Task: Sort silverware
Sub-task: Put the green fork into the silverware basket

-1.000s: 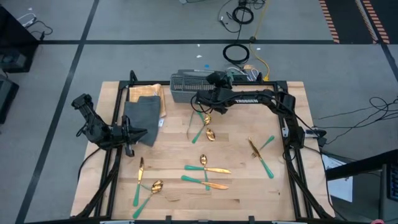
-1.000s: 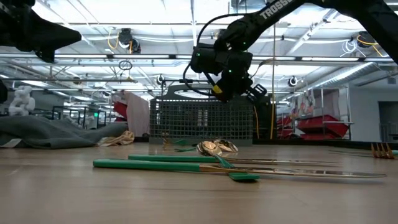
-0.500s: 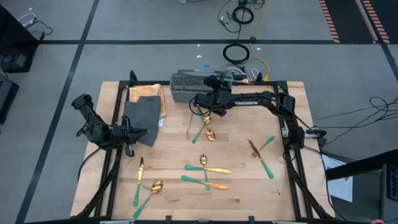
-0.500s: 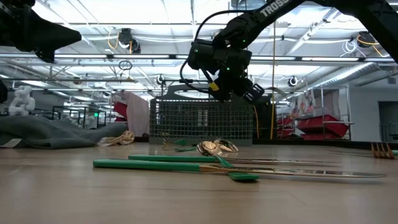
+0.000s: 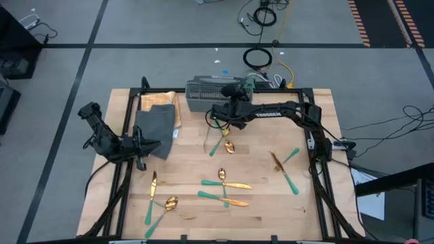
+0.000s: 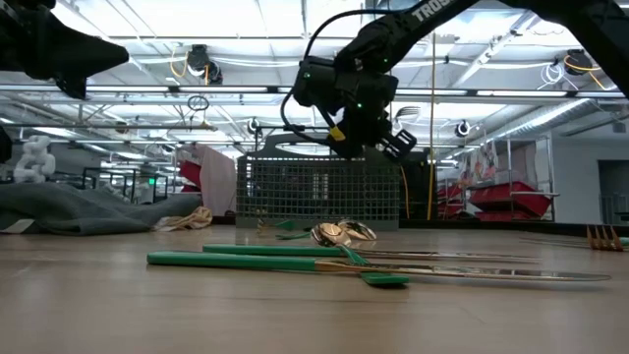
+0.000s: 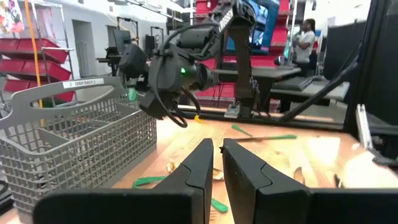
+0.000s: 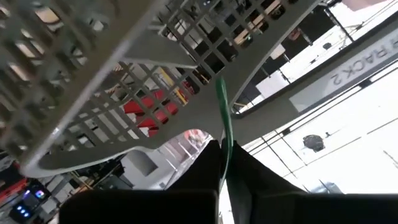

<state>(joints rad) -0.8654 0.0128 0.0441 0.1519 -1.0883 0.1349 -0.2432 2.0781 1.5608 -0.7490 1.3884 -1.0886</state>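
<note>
Teal-handled, gold-headed silverware lies scattered flat on the wooden table: a cluster point(image 5: 222, 140) near the basket, a pair point(image 5: 285, 167) toward the right, several pieces point(image 5: 225, 190) in the middle and several point(image 5: 159, 203) near the left. My right gripper point(image 5: 234, 89) hovers at the grey mesh basket point(image 5: 207, 91), shut on one teal-handled piece point(image 8: 222, 118). My left gripper point(image 5: 140, 146) waits, slightly open, by the dark grey cloth point(image 5: 154, 125); its fingers point(image 7: 217, 163) point toward the basket point(image 7: 74, 143). My right gripper pinches one piece of silverware between its two fingers by the slim teal handle point(image 8: 224, 134). The handle sticks out past the fingertips toward the basket's mesh point(image 8: 124, 93). The piece is lifted clear of the table. Its gold head is hidden by the fingers.
A tan cloth point(image 5: 163, 102) lies under the grey one at the far left of the table. Black frame rails point(image 5: 125, 176) run along both table sides. Cables point(image 5: 258, 57) lie on the floor beyond the far edge. Bare wood shows between the silverware groups.
My right gripper has moved a little to the left, tipping as it went and keeping hold of its piece. The silverware on the table and my left arm have stayed put.
</note>
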